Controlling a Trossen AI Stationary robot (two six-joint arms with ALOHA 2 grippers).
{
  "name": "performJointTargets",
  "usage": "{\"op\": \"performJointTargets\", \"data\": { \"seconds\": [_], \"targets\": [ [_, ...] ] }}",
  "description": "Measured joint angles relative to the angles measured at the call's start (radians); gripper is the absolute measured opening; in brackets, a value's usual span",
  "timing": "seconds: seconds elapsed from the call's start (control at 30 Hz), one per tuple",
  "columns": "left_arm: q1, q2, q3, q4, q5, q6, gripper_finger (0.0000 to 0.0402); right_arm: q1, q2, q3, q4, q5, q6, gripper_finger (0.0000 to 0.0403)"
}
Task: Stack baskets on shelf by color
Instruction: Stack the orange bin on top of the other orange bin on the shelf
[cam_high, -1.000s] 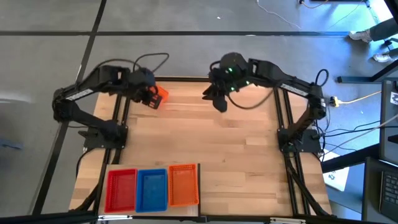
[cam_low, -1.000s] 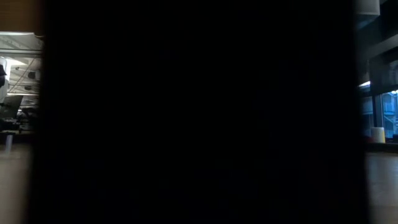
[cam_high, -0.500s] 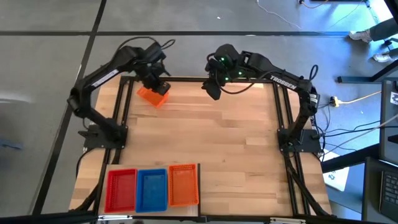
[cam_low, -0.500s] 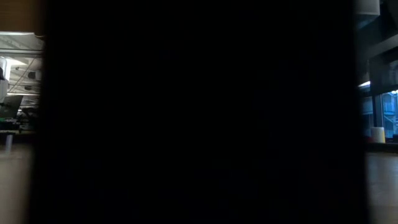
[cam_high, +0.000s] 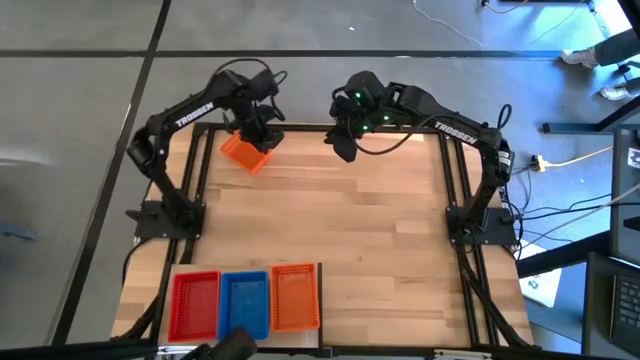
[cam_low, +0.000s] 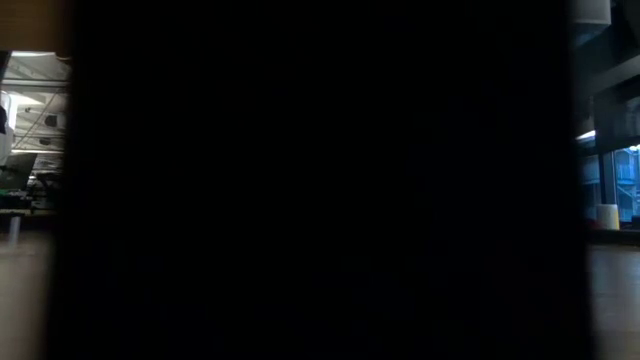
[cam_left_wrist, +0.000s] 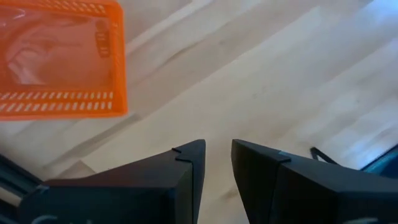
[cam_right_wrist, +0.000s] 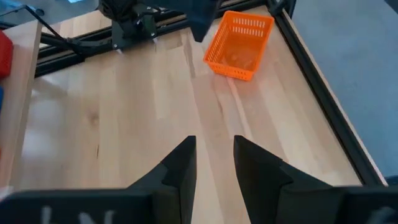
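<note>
We see the loose orange basket (cam_high: 245, 153) sitting alone on the tabletop (cam_high: 340, 215) near its far left corner, where 1.0 s ago it hung tilted in the left tool (cam_high: 262, 135); it was down by 0.5 s ago and the tool has since let go. That tool now hovers just beside the basket with its 2 fingers (cam_left_wrist: 186, 168) parted by a narrow gap and nothing between them, the basket's rim visible ahead of it in the left wrist view. We judge this a set-down or regrasp, not progress: the basket lies well apart from the shelf (cam_high: 318, 300) at the near edge, where 1 red basket (cam_high: 195, 305), 1 blue basket (cam_high: 244, 303) and 1 orange basket (cam_high: 294, 297) stand side by side. The right tool (cam_high: 343, 148) waits over the far edge near the middle, fingers slightly apart and empty. The word "TROSSEN" reads in white on both arms. The low view is blocked dark.
</note>
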Motion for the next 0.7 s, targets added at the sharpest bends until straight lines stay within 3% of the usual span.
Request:
{"op": "performJointTargets", "data": {
  "seconds": [0.3,0.7],
  "targets": [
    [0.029,-0.053,0.0,-0.01,-0.02,-0.049,0.007,-0.064,0.0,0.0,0.0,-0.005,-0.052,0.0106],
    [0.095,-0.13,0.0,0.081,-0.009,-0.082,0.007,-0.133,0.002,0.0,0.111,-0.14,-0.094,0.0106]
  ]
}}
